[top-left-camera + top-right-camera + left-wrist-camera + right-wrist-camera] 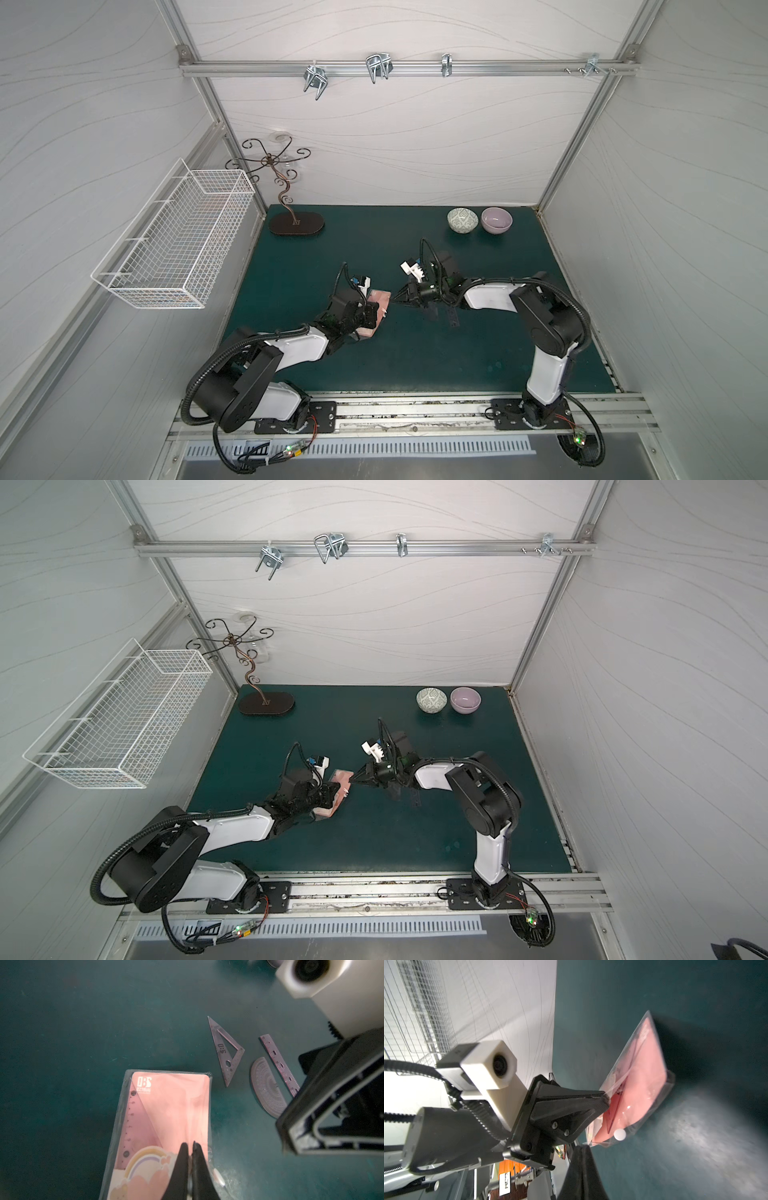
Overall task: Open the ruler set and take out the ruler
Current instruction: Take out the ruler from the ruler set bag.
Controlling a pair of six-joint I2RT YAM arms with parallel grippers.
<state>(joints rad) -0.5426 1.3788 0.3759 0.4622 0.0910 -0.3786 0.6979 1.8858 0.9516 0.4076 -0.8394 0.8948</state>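
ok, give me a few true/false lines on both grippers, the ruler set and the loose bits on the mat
1. The left gripper is shut on the ruler set. True.
2. The ruler set is already emptied. False: a scaled triangle still lies inside it, against the pink card.
3. A loose triangle, a straight strip and a protractor lie on the mat, outside the sleeve. True.
4. The right gripper is wide open. False: it is shut, its tip close to the sleeve's edge.
5. The two bowls are stacked. False: the green patterned bowl and the lilac bowl stand side by side.
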